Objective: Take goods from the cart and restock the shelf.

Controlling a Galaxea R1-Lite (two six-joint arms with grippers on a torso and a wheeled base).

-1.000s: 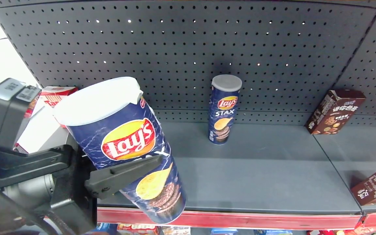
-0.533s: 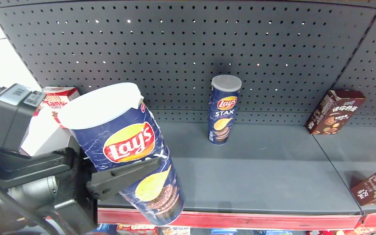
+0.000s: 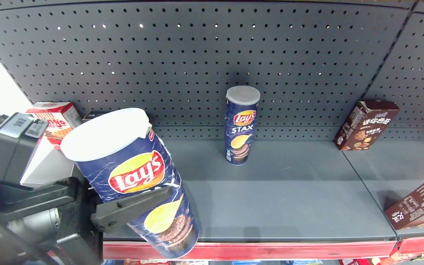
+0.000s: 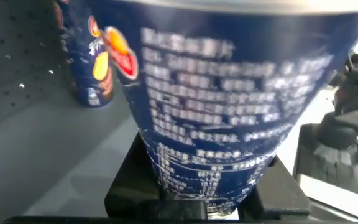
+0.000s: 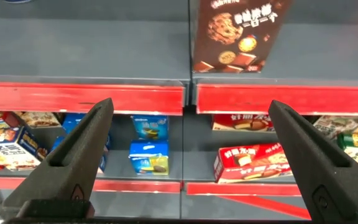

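With open shelf (image 3: 289,198) deck ahead, the tilted chips can (image 3: 131,173), clamped in the left pincer (image 3: 142,195) over the front-left edge, should be carried inward beside the standing can (image 3: 242,125) and righted before release; right pincer (image 5: 191,106) gapes idle

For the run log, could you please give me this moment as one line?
left jaws: shut on tilted chip can, at shelf front | right jaws: open, empty | second can: upright at back
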